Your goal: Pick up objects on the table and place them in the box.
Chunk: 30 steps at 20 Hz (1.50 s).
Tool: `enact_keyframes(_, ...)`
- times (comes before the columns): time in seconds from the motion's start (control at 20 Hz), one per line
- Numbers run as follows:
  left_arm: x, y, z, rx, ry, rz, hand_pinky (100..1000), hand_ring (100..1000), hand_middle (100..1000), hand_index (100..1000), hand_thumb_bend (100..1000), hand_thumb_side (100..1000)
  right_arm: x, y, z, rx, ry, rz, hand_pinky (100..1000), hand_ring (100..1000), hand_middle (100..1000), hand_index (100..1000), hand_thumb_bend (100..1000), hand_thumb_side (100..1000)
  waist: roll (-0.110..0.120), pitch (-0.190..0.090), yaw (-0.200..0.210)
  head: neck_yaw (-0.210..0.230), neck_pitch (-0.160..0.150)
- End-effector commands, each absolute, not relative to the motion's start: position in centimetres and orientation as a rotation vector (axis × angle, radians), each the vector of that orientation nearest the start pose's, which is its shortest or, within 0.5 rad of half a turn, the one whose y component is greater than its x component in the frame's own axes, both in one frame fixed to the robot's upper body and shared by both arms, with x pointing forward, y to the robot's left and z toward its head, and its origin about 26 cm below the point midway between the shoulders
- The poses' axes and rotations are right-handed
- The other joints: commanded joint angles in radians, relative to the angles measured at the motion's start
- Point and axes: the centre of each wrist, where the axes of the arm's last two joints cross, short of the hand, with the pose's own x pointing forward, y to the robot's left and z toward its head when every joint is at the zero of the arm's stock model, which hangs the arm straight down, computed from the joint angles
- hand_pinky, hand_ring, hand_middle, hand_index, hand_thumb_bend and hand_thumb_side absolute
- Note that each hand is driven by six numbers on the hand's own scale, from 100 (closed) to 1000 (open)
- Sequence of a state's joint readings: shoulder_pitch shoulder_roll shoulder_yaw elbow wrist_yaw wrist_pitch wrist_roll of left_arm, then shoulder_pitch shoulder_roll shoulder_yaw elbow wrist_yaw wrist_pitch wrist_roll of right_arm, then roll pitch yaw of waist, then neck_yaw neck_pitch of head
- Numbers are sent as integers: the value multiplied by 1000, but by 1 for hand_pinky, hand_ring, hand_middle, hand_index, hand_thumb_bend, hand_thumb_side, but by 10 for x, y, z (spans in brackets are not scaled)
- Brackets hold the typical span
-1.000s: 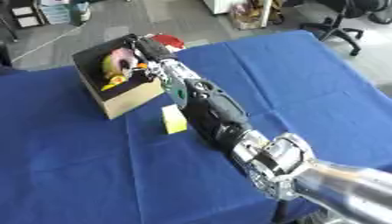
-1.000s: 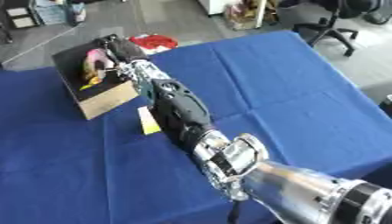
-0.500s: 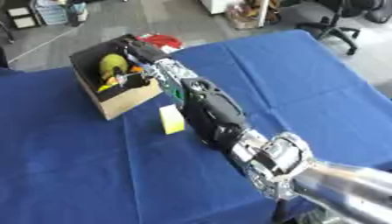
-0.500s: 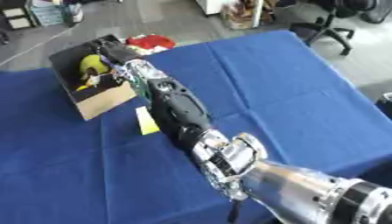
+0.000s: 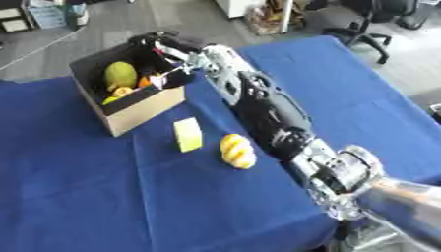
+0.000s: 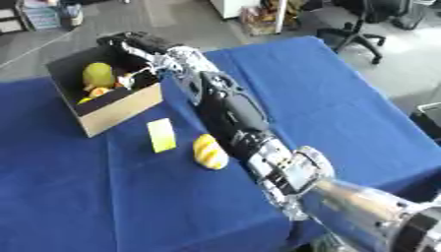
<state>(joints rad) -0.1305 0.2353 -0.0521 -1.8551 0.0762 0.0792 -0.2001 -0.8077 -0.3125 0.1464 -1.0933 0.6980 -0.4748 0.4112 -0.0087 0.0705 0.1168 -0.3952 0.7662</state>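
A brown cardboard box (image 5: 146, 106) stands at the table's far left. Inside lie a yellow-green fruit (image 5: 120, 75) and some small orange and yellow pieces (image 5: 123, 91). My right arm stretches from the lower right up to the box. My right hand (image 5: 162, 45) hovers over the box's far right rim, open and holding nothing that I can see. On the blue cloth in front of the box lie a pale yellow block (image 5: 188, 134) and a ribbed yellow-orange oval thing (image 5: 237, 151), just left of my forearm. The left hand is out of sight.
The table is covered by a blue cloth (image 5: 86, 197), with its far edge right behind the box. Office chairs (image 5: 366, 24) and shelves stand on the grey floor beyond. Bare cloth lies to the left and front of the loose objects.
My right hand has drawn back from inside the box to its far right rim. The forearm has swung right, uncovering the yellow-orange oval thing. The yellow-green fruit now lies in the box.
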Motion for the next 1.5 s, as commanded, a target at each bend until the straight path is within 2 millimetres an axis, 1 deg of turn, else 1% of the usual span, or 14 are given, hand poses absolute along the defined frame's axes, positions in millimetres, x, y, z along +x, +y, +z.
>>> enact_keyframes(0.05,295,263,114,-76,-1869,-430,764,623,625,799,112,604,443,-234,171,-363,-1776,1747,900,867,890,1000,100,172,-15,-29,-3,10,4)
enact_keyframes(0.15,295,263,114,-77,-1869,-432,765,623,626,800,114,604,437,-235,152,-280,-1660,1831,905,876,908,1000,100,210,-14,-30,-3,14,4)
enact_keyframes(0.2,295,263,114,-76,-1868,-433,765,623,626,800,112,605,436,-234,144,-252,-1606,1866,910,882,917,1000,100,214,-13,-30,-2,15,4)
enact_keyframes(0.35,295,264,114,-73,-1866,-430,765,623,625,801,112,605,435,-229,125,-224,-1478,1959,917,892,931,1000,100,245,-9,-31,2,15,4)
enact_keyframes(0.45,295,264,113,-75,-1867,-427,765,623,625,801,113,605,436,-225,115,-227,-1427,1991,919,895,934,1000,100,269,-7,-31,4,15,4)
enact_keyframes(0.65,295,263,113,-81,-1866,-427,766,623,624,802,113,606,440,-218,107,-295,-1399,2007,926,903,942,1000,100,260,-3,-31,5,13,4)
enact_keyframes(0.95,295,263,112,-79,-1864,-427,766,623,624,803,113,607,443,-216,102,-394,-1369,2039,932,909,948,1000,111,289,-2,-29,7,11,4)
enact_keyframes(1.0,294,263,112,-79,-1863,-427,766,623,624,803,112,608,443,-217,101,-407,-1359,2050,935,912,950,1000,144,301,-3,-30,6,10,4)
enact_keyframes(1.15,294,263,112,-79,-1862,-427,766,623,624,803,112,609,443,-218,100,-446,-1315,2090,937,914,947,1000,178,313,-3,-31,7,10,4)
enact_keyframes(1.25,294,263,112,-79,-1862,-426,766,623,624,804,113,608,444,-220,99,-468,-1290,2105,933,908,923,1000,178,319,-4,-31,6,9,4)
enact_keyframes(1.35,294,263,112,-78,-1862,-426,766,623,624,804,112,609,445,-222,100,-490,-1279,2103,925,893,857,1000,171,262,-3,-32,6,9,4)
enact_keyframes(1.4,294,263,112,-78,-1861,-426,766,623,624,804,113,609,446,-223,101,-505,-1281,2096,917,876,795,989,168,186,-4,-32,6,8,4)
enact_keyframes(1.45,294,263,112,-79,-1861,-425,767,623,624,804,112,610,446,-224,102,-520,-1292,2085,909,861,741,971,158,179,-4,-32,6,8,4)
enact_keyframes(1.5,294,263,112,-79,-1860,-425,767,623,624,804,112,610,447,-224,103,-537,-1315,2065,897,835,650,948,142,181,-4,-33,5,8,4)
